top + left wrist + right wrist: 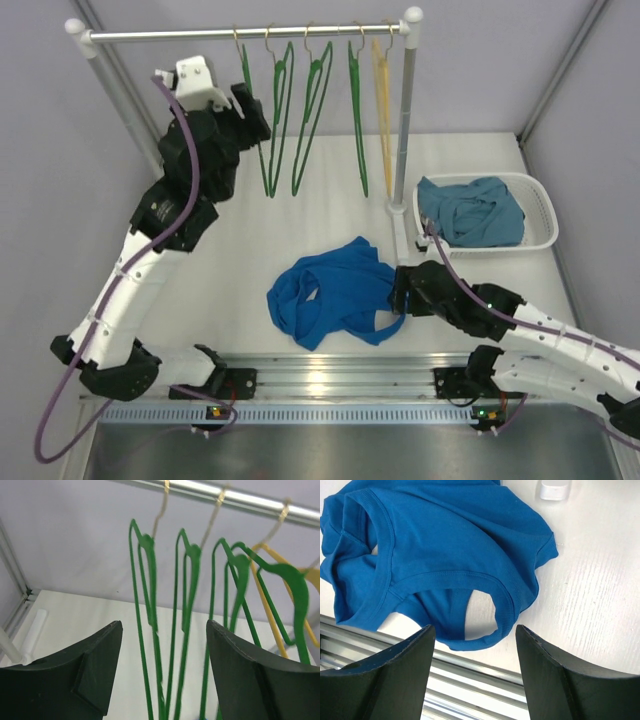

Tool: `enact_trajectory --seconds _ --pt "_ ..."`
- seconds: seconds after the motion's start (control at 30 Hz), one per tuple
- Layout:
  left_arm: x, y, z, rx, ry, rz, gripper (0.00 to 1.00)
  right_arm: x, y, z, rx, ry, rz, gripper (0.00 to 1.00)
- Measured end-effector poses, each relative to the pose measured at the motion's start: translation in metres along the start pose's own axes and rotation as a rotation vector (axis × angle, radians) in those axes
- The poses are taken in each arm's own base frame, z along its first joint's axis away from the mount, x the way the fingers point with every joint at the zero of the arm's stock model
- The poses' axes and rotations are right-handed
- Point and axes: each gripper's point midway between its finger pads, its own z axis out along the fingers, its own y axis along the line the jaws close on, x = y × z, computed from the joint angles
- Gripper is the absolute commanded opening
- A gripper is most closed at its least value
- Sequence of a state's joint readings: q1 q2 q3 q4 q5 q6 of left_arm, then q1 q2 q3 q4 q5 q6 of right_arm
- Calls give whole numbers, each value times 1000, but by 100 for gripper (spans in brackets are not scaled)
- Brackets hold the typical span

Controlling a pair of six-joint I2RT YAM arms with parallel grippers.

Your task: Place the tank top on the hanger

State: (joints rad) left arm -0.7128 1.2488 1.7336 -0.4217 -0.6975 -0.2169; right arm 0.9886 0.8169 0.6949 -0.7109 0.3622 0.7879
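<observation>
The royal-blue tank top (pixel 330 290) lies crumpled on the white table near the front rail. In the right wrist view a strap loop of the tank top (pixel 445 555) lies just beyond the fingertips. My right gripper (pixel 400 288) (pixel 475 628) is open at the top's right edge, holding nothing. Several green hangers hang from the rail; the leftmost hanger (pixel 262 140) (pixel 142 580) is nearest my left gripper (pixel 250 108) (pixel 164 625). That gripper is raised and open. Green hanger wires run down through the gap between its fingers without touching them.
A yellow hanger (pixel 382 90) hangs at the right end of the metal rail (pixel 240 33). The rack's right post (pixel 405 120) stands by a white basket (pixel 540 215) holding a teal garment (pixel 470 210). Grey walls close in both sides.
</observation>
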Motion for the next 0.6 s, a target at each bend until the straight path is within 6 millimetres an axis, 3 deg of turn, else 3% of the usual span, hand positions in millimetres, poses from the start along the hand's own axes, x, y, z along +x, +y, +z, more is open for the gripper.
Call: enact_trajectory --seconds 0.13,0.3,0.6 --pt "-19 28 35 -62 -5 -9 71 -1 -2 -5 -5 -10 4 66" --pt "-23 24 48 8 29 -11 70 -5 -2 -10 -22 -30 15 66" --pt "16 20 73 46 151 29 62 -6 -4 -14 -25 -36 19 66"
